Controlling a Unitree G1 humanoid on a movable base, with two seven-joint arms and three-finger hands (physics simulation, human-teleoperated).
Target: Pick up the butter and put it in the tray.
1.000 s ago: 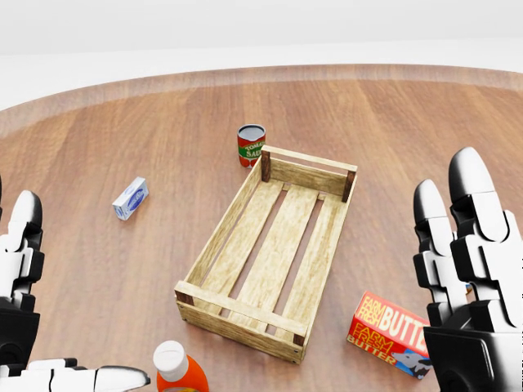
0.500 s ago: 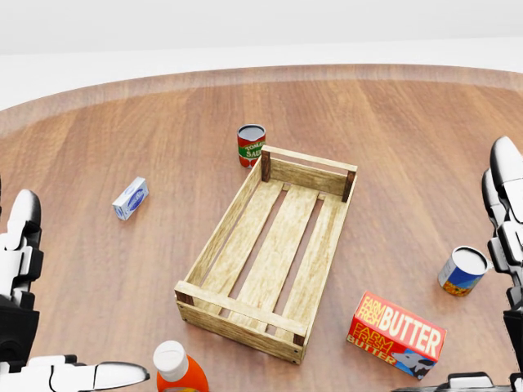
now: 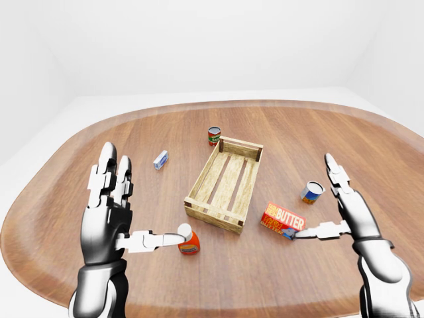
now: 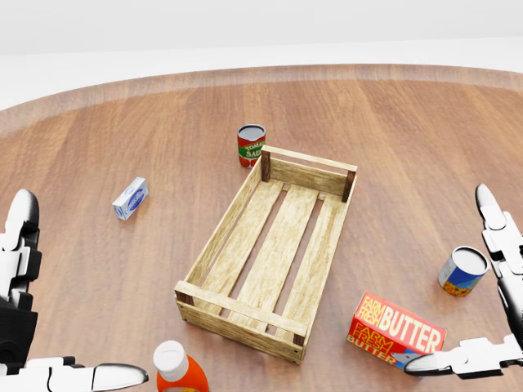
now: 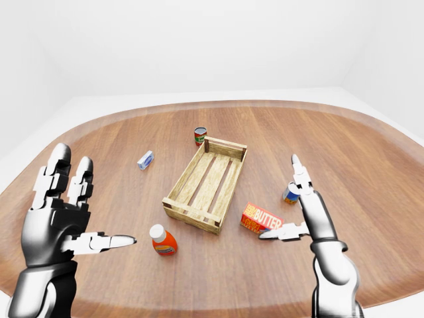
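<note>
The butter (image 4: 398, 333) is a red and yellow box lying flat on the wooden table, just right of the near corner of the tray (image 4: 214, 239). The tray is an empty slatted wooden crate at the middle of the head view. My right hand (image 4: 449, 282) stands open to the right of the butter. Its thumb (image 4: 458, 359) points left, with its tip at the box's lower right corner, and its fingers (image 4: 500, 237) are raised. My left hand (image 3: 147, 192) is open at the lower left, far from the butter.
An orange bottle with a white cap (image 4: 176, 367) stands by my left thumb. A blue and yellow can (image 4: 462, 271) sits right of the butter, close to my right fingers. A red tomato can (image 4: 251, 145) stands beyond the tray, and a small blue-white carton (image 4: 131, 198) lies to its left.
My right hand has swung right and down, uncovering the butter and the blue can. Its thumb now reaches the box's lower right corner. The left hand and the objects have stayed put.
</note>
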